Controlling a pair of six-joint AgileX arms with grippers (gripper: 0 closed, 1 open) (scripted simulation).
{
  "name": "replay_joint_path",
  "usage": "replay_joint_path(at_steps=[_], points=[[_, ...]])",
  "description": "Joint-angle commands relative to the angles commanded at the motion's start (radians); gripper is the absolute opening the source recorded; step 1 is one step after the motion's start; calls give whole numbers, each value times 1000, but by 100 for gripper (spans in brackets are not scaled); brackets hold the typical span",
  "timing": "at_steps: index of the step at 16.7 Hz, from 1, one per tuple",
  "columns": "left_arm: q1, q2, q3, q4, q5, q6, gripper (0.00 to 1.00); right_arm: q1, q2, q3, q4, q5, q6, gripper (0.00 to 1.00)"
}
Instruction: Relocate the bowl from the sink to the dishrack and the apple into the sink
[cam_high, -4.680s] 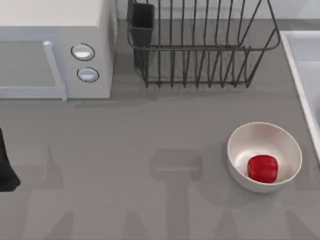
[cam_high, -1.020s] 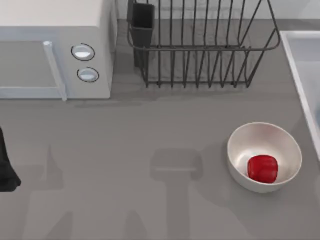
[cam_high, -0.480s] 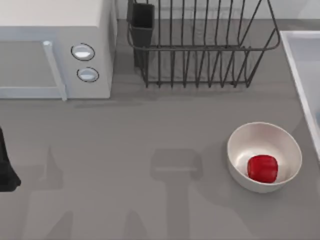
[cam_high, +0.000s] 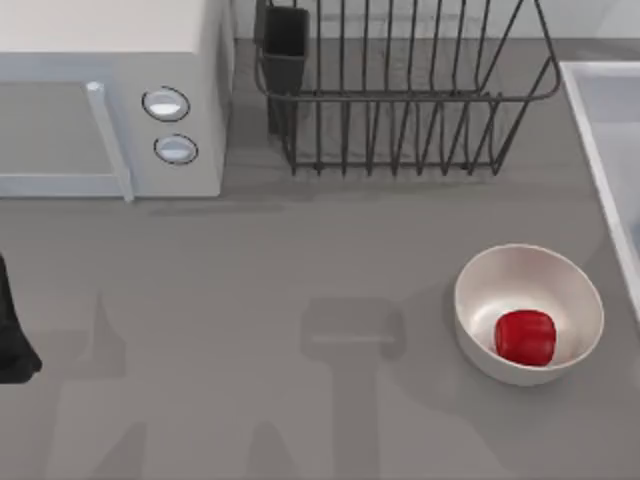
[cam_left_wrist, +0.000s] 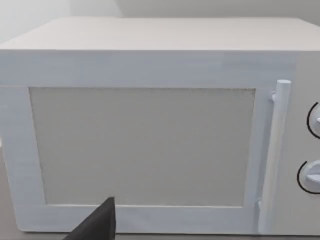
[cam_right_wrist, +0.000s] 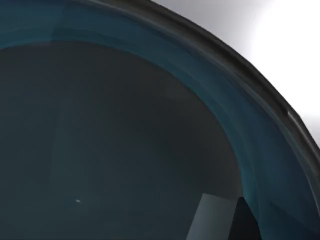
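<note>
The teal-blue bowl (cam_right_wrist: 125, 150) lies very close under the right wrist camera, with its dark inside and blue rim across the view. A grey and black part of my right gripper (cam_right_wrist: 225, 220) hangs just inside that rim. Pale sink (cam_right_wrist: 285, 35) surface shows beyond the bowl. In the top view the sink (cam_high: 590, 140) lies at the right edge. The dark wire dishrack (cam_high: 400, 90) stands at the back centre. The red apple (cam_high: 525, 336) sits in a white bowl (cam_high: 495, 290). My left arm (cam_high: 10, 330) is parked at the left edge.
A white microwave (cam_high: 110, 100) stands at the back left, its door (cam_left_wrist: 140, 145) filling much of the left wrist view, with one dark fingertip (cam_left_wrist: 95, 227) in front of it. A black cutlery cup (cam_high: 285, 45) sits on the dishrack's left corner.
Faint shadows on the table at the lower right have shifted a little. The apple, white bowl, dishrack and left arm stay where they were.
</note>
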Motion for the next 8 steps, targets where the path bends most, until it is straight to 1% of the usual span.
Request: replay_joint_path(at_steps=[4,8], points=[[0,0,0,0,0,0,100,-28,-64,-35,-35,-3,-26,0],[0,0,0,0,0,0,100,-109,-288,-144,-155,-13,-110,0]])
